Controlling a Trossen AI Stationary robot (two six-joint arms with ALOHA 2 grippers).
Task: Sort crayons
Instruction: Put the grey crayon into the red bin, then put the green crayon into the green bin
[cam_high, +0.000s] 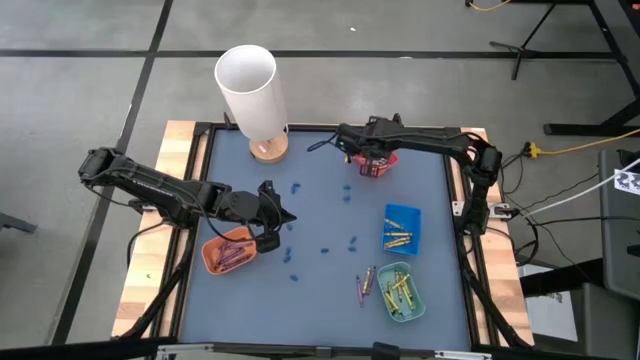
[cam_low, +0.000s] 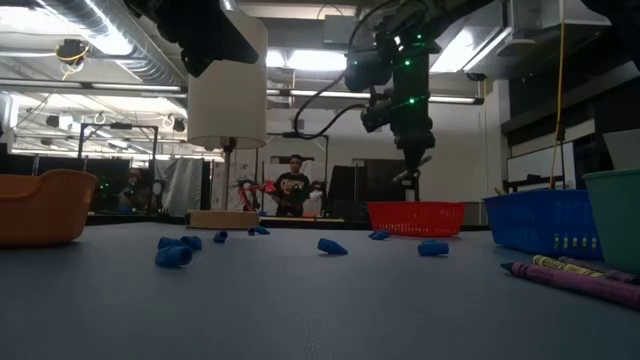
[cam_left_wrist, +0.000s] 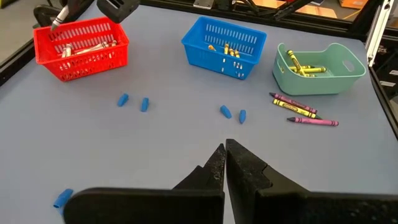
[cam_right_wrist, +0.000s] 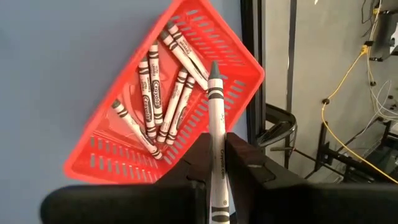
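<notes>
The right tool (cam_right_wrist: 217, 163) is clamped on a silver-grey crayon (cam_right_wrist: 216, 118), above the red basket (cam_right_wrist: 99, 163) that holds more grey ones. Next it should let go. The left tool (cam_left_wrist: 224, 163), pressed together, waits beside the orange tray (cam_high: 212, 252).

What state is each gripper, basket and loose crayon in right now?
Right gripper: shut on a grey crayon above the red basket.
Left gripper: shut, empty.
Blue basket: holds yellow-orange crayons.
Green tray: holds yellow crayons.
Loose crayons: lying on the mat.
</notes>
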